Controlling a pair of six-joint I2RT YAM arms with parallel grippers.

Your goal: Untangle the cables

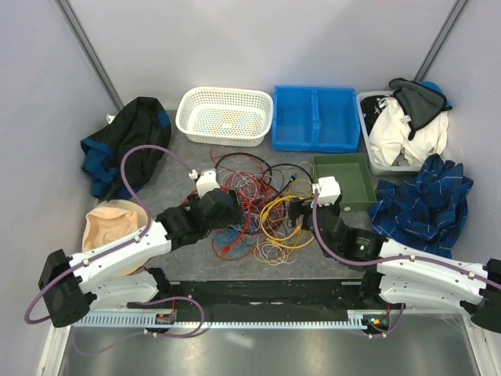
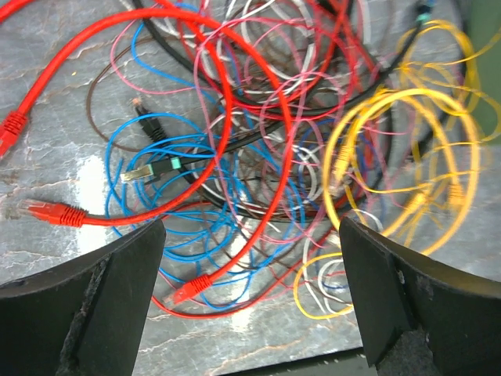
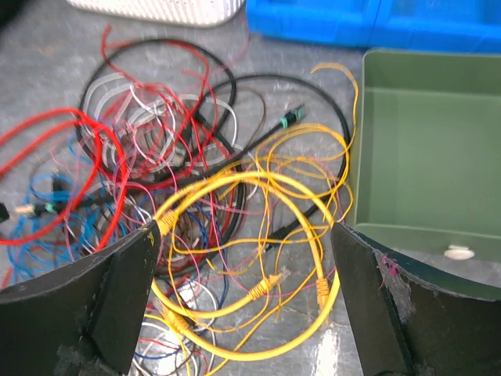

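The left tool [image 2: 250, 227] hangs close over the cables [image 2: 227, 133], its two black fingers spread wide with nothing held between them; the right tool [image 3: 244, 231] stands just as wide apart, empty, above a thick yellow cable [image 3: 235, 178] coiled in loops; the cables lie in one knotted heap on the grey desk [image 1: 196, 262] between both tools, red, blue, black and white strands crossing; a green tray [image 3: 423, 149] sits just right of the heap.

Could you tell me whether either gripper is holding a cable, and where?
Nothing is held: the left gripper and right gripper are both open above the cables.
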